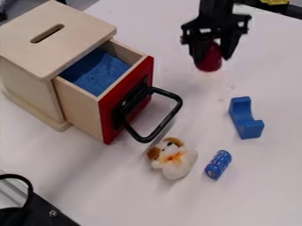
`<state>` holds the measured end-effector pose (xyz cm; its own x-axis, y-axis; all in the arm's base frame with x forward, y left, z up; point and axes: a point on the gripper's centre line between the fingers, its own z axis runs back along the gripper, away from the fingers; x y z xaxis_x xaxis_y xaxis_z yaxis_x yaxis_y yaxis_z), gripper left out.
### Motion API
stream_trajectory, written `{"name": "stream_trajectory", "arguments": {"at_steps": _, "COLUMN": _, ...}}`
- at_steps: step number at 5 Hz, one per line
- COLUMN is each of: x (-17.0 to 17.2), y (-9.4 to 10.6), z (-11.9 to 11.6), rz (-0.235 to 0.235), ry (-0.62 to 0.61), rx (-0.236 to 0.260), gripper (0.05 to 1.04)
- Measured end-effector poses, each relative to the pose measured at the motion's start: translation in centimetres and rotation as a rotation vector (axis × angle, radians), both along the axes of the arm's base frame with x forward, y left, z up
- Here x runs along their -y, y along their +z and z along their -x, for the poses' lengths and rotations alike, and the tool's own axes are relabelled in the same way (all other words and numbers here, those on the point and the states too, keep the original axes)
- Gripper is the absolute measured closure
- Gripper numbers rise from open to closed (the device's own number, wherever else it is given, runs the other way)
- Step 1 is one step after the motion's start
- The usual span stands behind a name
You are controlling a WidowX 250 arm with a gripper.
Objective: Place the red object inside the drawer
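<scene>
One red object (209,62): we see it toward the upper right of the frame, low between the gripper's fingers; we cannot tell whether it touches the table (254,190).
Black gripper (211,55): hanging down at the upper right, closed around the red object, as we see it.
Drawer (81,105): pulled out of the wooden box (26,77) at the upper left, its red front facing the middle of the frame; we see a blue lining inside.
Black handle (175,117): a loop jutting from that front, near the middle.
Plush dog (177,162): below the handle, white with brown ears.
Blue cylinder (218,164): lower right of centre, just beside the dog, lying tilted in our view.
Blue curved block (243,119): right of centre, above the cylinder, hollow side facing right.
</scene>
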<state>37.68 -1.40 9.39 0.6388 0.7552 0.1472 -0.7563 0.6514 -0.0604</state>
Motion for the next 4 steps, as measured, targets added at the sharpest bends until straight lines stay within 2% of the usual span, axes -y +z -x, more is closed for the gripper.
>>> {"name": "stream_trajectory", "arguments": {"at_steps": 1, "x": -1.3, "y": 3.8, "z": 1.3, "rz": 0.004, "ry": 0.038, "rx": 0.058, "gripper": 0.345}}
{"name": "stream_trajectory", "arguments": {"at_steps": 2, "x": -3.0, "y": 5.8, "z": 3.3, "rz": -0.035, "ry": 0.073, "rx": 0.077, "gripper": 0.345}}
{"name": "stream_trajectory", "arguments": {"at_steps": 3, "x": -4.6, "y": 6.9, "z": 5.2, "rz": -0.054, "ry": 0.137, "rx": 0.104, "gripper": 0.345}}
{"name": "stream_trajectory", "arguments": {"at_steps": 4, "x": -6.5, "y": 7.8, "z": 7.0, "rz": -0.053, "ry": 0.207, "rx": 0.124, "gripper": 0.345}}
